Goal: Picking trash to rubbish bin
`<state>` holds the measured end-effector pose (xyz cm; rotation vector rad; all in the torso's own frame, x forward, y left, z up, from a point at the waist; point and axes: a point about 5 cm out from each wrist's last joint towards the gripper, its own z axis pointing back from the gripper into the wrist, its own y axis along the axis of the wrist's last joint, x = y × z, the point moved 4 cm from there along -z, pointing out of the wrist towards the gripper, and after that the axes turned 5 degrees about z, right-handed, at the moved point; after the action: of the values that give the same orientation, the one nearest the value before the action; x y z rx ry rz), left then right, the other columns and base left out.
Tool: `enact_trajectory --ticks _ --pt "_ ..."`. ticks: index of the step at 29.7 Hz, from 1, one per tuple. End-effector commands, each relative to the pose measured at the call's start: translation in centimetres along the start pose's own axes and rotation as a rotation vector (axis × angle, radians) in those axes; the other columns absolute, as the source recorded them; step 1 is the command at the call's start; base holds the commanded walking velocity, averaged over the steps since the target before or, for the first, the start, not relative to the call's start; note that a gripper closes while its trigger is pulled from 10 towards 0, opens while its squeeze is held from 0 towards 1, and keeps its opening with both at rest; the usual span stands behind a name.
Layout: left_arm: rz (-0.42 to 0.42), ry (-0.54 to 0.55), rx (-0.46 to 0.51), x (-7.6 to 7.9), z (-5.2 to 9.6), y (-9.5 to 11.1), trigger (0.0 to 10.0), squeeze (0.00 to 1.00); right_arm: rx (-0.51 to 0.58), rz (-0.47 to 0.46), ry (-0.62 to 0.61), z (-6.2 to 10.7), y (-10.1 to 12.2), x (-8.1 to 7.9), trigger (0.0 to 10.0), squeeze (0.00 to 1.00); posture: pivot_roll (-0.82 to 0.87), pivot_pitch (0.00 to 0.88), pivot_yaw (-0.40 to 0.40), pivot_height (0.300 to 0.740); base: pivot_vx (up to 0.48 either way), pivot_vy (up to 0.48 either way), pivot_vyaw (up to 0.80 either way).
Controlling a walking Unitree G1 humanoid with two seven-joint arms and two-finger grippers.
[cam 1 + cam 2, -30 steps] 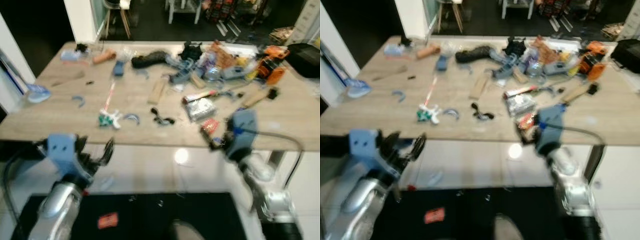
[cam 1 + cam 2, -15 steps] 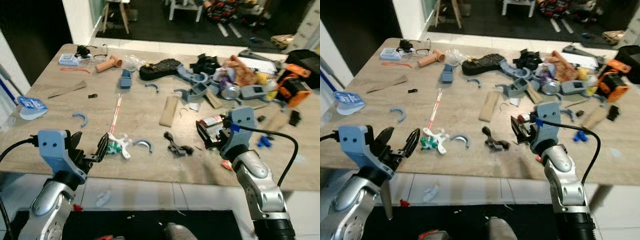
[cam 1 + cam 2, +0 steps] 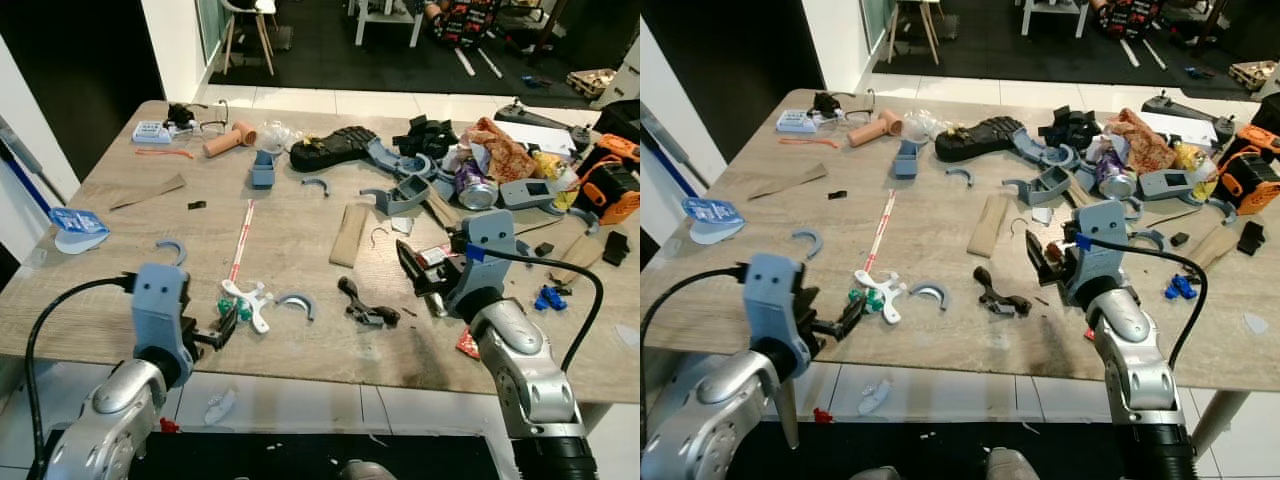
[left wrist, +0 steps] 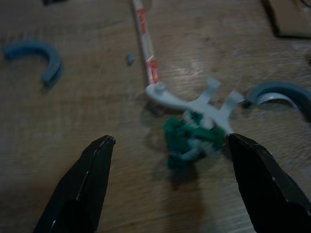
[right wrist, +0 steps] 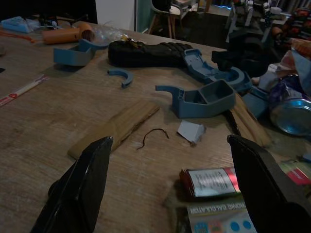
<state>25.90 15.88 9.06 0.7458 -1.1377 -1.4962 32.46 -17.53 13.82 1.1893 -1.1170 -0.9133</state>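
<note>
Landmark: the white-and-green plastic piece [image 4: 197, 124], lying on the wooden tabletop [image 3: 290, 225] close to its near edge.
My left gripper [image 4: 172, 187]: released, fingers spread wide, low over the tabletop, pointing at the white-and-green plastic piece; one fingertip sits just beside its green part, the other is well apart from it.
Blue arc, left [image 4: 39, 58]: beyond and to the left of the landmark piece, flat on the wood.
Red-and-white stick [image 3: 240, 240]: runs away from the landmark piece toward the far side, its near end touching or almost touching the white part.
Blue arc, right [image 3: 296, 303]: just beside the landmark piece, on its right.
Black clip [image 3: 365, 305]: further right of the landmark piece, near the tabletop's front edge.
Wooden slat [image 5: 114, 128]: right of and beyond the landmark piece.
My right gripper [image 5: 167, 187]: released, fingers wide apart, held above the tabletop well to the right of the landmark piece.
Small packets [image 5: 211, 182]: lying just ahead of my right gripper, not touched.
</note>
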Motion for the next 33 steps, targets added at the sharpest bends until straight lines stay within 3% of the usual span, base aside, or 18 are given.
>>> enact_trajectory --ticks 1,7,11,22,23,24,25,27,33 --pt "-0.039 0.014 -0.032 -0.1 0.0 -0.3 10.0 1.00 -0.007 -0.006 -0.004 0.1 -0.1 0.0 10.0 0.00 -0.15 0.000 -0.014 0.740 0.000 0.000 0.00" --pt "-0.070 0.038 -0.025 0.0 -0.5 0.0 10.0 1.00 -0.006 -0.008 -0.003 0.1 0.0 -0.1 10.0 0.00 -0.15 0.000 -0.012 0.740 0.000 0.000 0.00" --pt "-0.100 0.059 -0.031 0.6 -2.0 0.2 10.0 1.00 -0.004 -0.010 -0.003 0.1 0.1 -0.2 10.0 0.00 -0.16 0.000 -0.001 0.740 0.000 0.000 0.00" --pt "-0.079 0.083 -0.108 0.6 -3.3 -0.8 10.0 1.00 -0.003 -0.009 -0.008 0.1 0.1 -0.4 10.0 0.00 -0.18 0.006 0.015 0.740 0.000 0.000 0.00" --pt "-0.065 0.092 -0.125 0.5 -3.4 -1.1 10.0 0.36 -0.003 -0.008 -0.009 0.2 0.2 -0.4 10.0 0.00 -0.18 0.006 0.015 0.740 0.000 0.000 0.00" --pt "-0.065 0.092 -0.125 0.5 -3.4 -1.1 10.0 0.36 -0.003 -0.008 -0.009 0.2 0.2 -0.4 10.0 0.00 -0.18 0.006 0.015 0.740 0.000 0.000 0.00" --pt "-0.034 0.112 -0.142 0.1 -3.5 -1.3 10.0 0.00 -0.003 -0.008 -0.009 0.2 0.2 -0.5 10.0 0.00 -0.18 0.006 0.019 0.740 0.000 0.000 0.00" --pt "0.026 0.135 -0.174 -0.4 -3.7 -1.9 10.0 0.00 -0.003 -0.008 -0.009 0.2 0.1 -0.5 10.0 0.00 -0.18 0.002 0.021 0.740 0.000 0.000 0.00" --pt "0.077 0.145 -0.212 -0.6 -3.8 -2.5 10.0 0.00 -0.004 -0.008 -0.008 0.2 0.1 -0.6 10.0 0.00 -0.18 0.000 0.022 0.740 0.000 0.000 0.00"
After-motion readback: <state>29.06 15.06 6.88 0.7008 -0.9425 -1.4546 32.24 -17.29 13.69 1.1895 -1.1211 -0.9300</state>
